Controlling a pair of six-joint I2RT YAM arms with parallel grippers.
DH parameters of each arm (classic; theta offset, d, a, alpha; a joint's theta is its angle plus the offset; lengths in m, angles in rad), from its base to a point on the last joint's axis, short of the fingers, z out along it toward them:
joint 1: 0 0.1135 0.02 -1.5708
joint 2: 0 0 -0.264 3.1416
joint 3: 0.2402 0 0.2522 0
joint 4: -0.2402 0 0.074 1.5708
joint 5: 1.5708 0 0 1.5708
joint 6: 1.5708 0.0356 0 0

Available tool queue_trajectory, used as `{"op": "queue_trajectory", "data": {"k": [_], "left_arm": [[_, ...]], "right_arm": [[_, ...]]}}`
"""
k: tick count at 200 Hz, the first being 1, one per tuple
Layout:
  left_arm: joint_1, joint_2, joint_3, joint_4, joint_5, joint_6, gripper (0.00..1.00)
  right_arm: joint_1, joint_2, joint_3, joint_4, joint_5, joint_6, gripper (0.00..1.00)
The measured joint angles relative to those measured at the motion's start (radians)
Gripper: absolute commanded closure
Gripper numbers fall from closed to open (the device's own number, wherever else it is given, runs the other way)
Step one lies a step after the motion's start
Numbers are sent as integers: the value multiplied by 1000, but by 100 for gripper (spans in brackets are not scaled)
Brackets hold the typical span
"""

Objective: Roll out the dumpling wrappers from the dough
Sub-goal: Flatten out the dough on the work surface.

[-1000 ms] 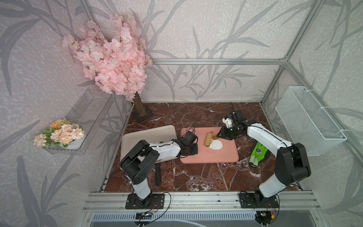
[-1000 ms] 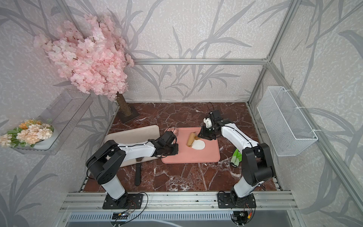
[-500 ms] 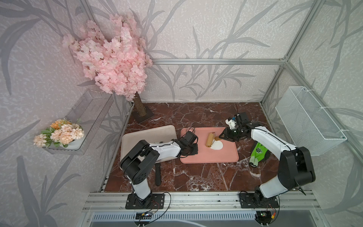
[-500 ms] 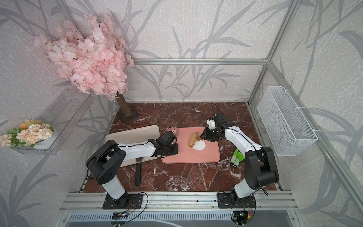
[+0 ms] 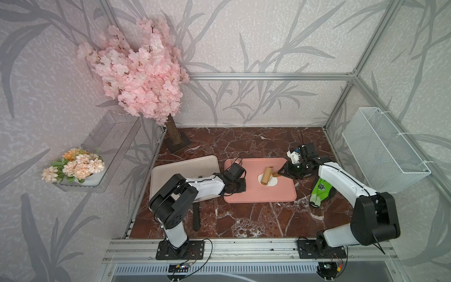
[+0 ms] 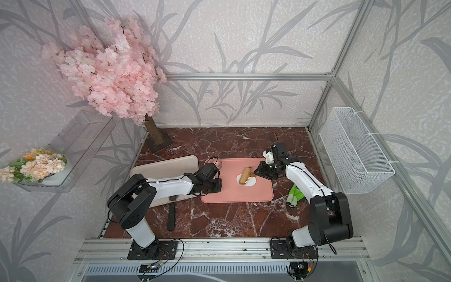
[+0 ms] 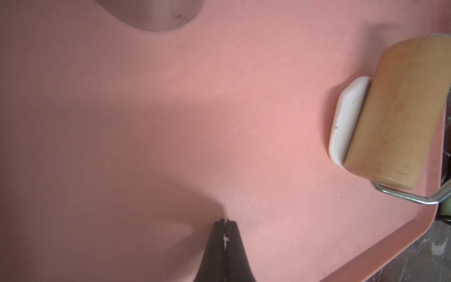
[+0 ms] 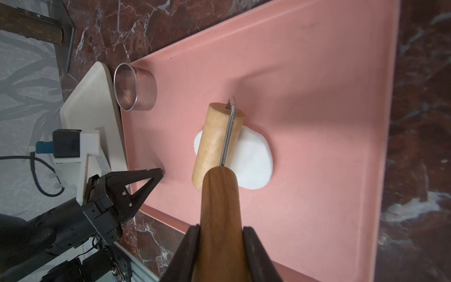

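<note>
The dough (image 8: 253, 161) lies as a flattened white irregular sheet on the pink tray (image 8: 317, 73), seen in both top views (image 5: 273, 182) (image 6: 251, 181). The tan wooden roller (image 8: 217, 144) rests across it, covering its middle. My right gripper (image 8: 220, 228) is shut on the roller's wooden handle, from the tray's right side (image 5: 280, 172). My left gripper (image 7: 225, 221) is shut with nothing in it, its tips down on the tray's left part (image 5: 243, 187). A strip of dough (image 7: 346, 114) shows beside the roller (image 7: 400, 109). No dumpling wrappers are in view.
A shiny metal ring (image 8: 134, 88) stands at the tray's far left corner. A beige board (image 5: 185, 168) lies left of the tray, under my left arm. A black-handled tool (image 5: 196, 217) lies in front of the board. A green glove (image 5: 321, 189) lies right of the tray.
My right gripper has drawn the roller to the right, so that it now sits on the dough with white showing on both sides. The left arm has not moved.
</note>
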Motion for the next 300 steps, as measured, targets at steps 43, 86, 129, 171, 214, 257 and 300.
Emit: {"op": "queue_trajectory", "data": {"k": [43, 86, 129, 171, 214, 257, 300], "left_arm": [[5, 0, 0, 0, -1, 0, 100], [5, 0, 0, 0, -1, 0, 100], [5, 0, 0, 0, -2, 0, 100], [5, 0, 0, 0, -1, 0, 100], [5, 0, 0, 1, -1, 0, 100], [6, 1, 0, 3, -1, 0, 100], [6, 2, 1, 4, -1, 0, 100]], "right_arm": [[-40, -53, -32, -36, 8, -14, 100], [-79, -93, -48, -75, 18, -15, 100], [-113, -126, -62, -118, 39, -15, 100], [-133, -145, -66, -147, 59, -10, 100], [-132, -171, -25, -231, 121, 1, 100], [-42, -135, 131, -311, 192, 9, 100], [109, 16, 265, -248, 192, 40, 100]]}}
